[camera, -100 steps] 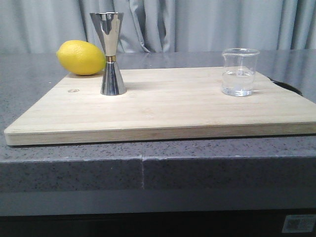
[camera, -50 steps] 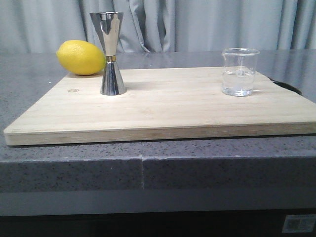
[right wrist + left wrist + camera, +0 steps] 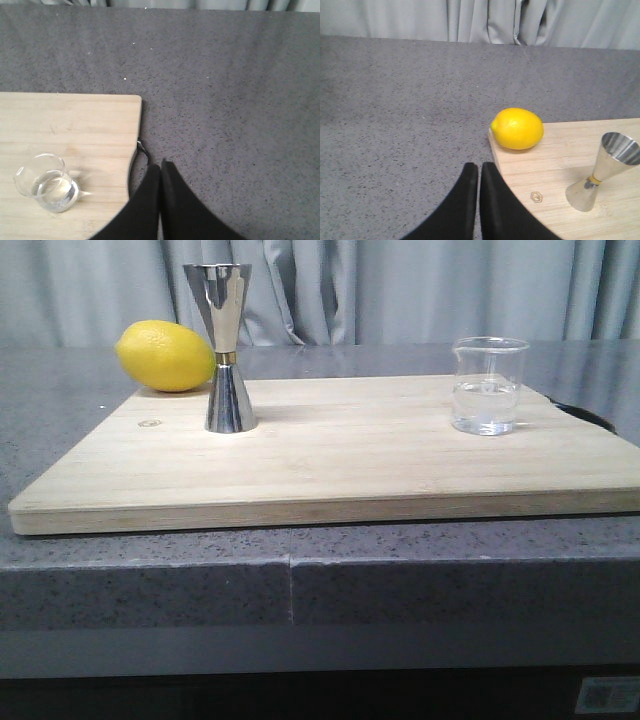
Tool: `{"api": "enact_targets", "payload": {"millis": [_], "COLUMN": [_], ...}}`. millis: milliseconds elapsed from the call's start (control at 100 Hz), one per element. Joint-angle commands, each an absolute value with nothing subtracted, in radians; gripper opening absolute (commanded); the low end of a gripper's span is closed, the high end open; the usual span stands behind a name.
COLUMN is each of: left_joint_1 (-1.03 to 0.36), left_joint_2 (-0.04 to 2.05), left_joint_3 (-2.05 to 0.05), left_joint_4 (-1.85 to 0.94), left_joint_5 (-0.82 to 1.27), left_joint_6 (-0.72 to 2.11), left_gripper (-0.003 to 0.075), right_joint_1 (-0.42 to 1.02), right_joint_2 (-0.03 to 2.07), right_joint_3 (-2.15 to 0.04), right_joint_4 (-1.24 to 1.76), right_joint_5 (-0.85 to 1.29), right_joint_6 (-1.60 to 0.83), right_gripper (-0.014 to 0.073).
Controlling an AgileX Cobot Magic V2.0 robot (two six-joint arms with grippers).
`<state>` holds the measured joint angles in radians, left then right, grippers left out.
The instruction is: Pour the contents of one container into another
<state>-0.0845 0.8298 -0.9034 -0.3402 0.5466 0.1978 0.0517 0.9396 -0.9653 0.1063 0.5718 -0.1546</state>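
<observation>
Illumination is even and diffuse, moderately bright. Shadows on the cutting board (image 3: 330, 455) are soft and short. The jigger (image 3: 225, 345) shows bright specular reflections. The front view is slightly soft; the beaker (image 3: 46, 182) appears mildly blurred in the right wrist view.

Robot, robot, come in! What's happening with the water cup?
Both grippers shut, empty. Beaker upright on board, holding water, untouched. Jigger upright, path clear.
</observation>
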Motion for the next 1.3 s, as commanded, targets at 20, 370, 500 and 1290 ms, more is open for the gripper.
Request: {"api": "enact_targets", "payload": {"millis": [20,370,500,1290], "left_joint_1": [-0.079,-0.030,-0.030,0.032], "left_joint_2": [0.854,1.116,1.221,1.328], "left_joint_3": [-0.948,-1.122,-1.208,-1.277], "left_joint_4": [-0.339,-0.259,-0.398,-1.146], "left_joint_5": [0.489,0.548,0.560,1.266], "left_joint_6": [0.200,0.361,0.489,1.545], "left_gripper": [-0.0018,-0.0018,-0.0018,-0.0018], "right_joint_1": [0.089,0.100,0.100,0.098], "right_joint_2": [0.962,1.004,1.004,1.064], "right_joint_3": [-1.014,-1.049,-1.049,-1.048], "right_joint_4": [0.060,0.000,-0.010,-0.107], "right_joint_5": [0.494,0.531,0.535,0.551], "right_joint_6": [-0.166,-0.166,-0.166,-0.166], "right_gripper": [-0.0055,-0.0055,-0.0055,-0.0055]}}
